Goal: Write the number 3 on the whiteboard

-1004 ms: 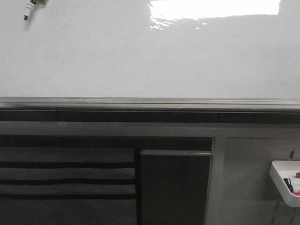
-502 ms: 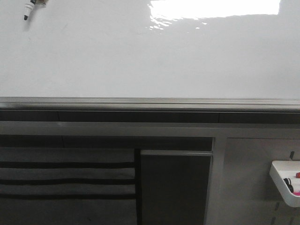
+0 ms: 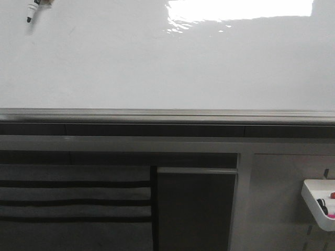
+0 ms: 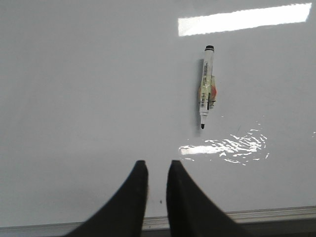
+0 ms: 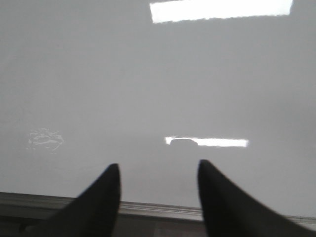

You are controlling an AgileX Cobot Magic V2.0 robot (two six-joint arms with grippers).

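Observation:
The whiteboard (image 3: pixel 157 68) fills the upper half of the front view, with a light glare at its top and a grey bottom rail (image 3: pixel 167 114). No number 3 shows on it in any view. A white marker with a black tip (image 3: pixel 32 9) is stuck to the board at the far upper left, tip down. In the left wrist view the marker (image 4: pixel 206 89) lies ahead of my left gripper (image 4: pixel 157 165), whose jaws are empty with a narrow gap. My right gripper (image 5: pixel 158 168) is wide open and empty, facing the bare board (image 5: pixel 148 74). Neither gripper shows in the front view.
A small white plastic tray (image 3: pixel 318 204) with dark and pink items hangs at the lower right, below the board. Dark cabinet panels (image 3: pixel 196 209) and striped slats (image 3: pixel 73 198) sit under the rail.

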